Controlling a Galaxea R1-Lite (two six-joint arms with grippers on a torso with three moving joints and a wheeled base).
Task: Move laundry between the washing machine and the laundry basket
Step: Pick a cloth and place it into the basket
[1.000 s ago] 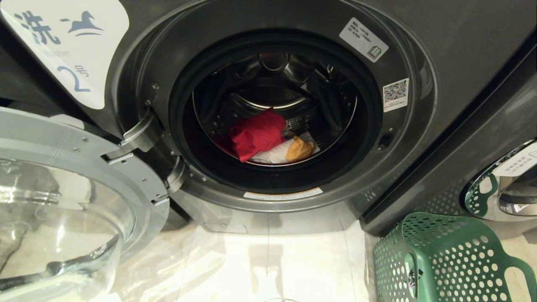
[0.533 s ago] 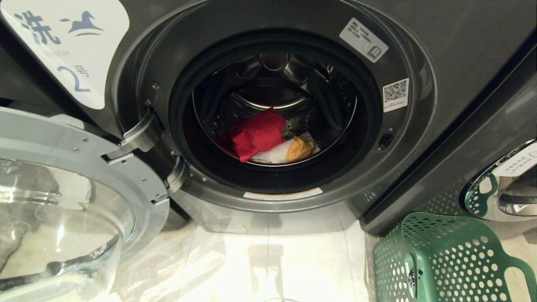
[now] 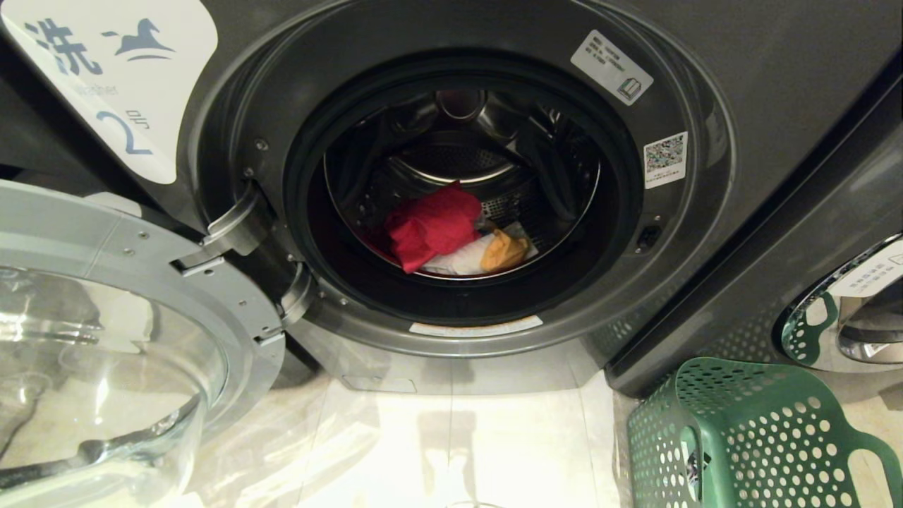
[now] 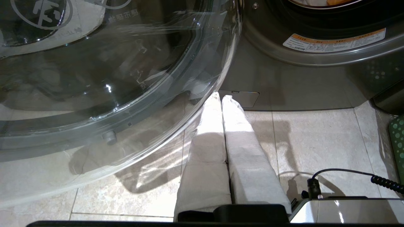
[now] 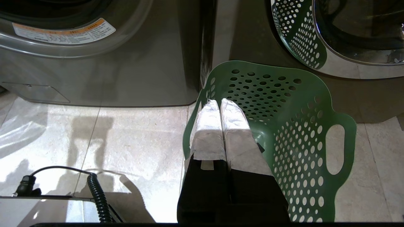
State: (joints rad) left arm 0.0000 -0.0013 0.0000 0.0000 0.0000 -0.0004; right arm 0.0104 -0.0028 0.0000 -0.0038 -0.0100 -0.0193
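Inside the drum of the washing machine (image 3: 705, 233), door (image 3: 106, 317) swung open, lies the laundry (image 3: 451, 236): red, white and orange pieces. The laundry basket (image 5: 293, 126) stands on the floor just beside. Left gripper (image 4: 221, 98) and right gripper (image 5: 220, 102) hang low, fingers pressed together, empty.
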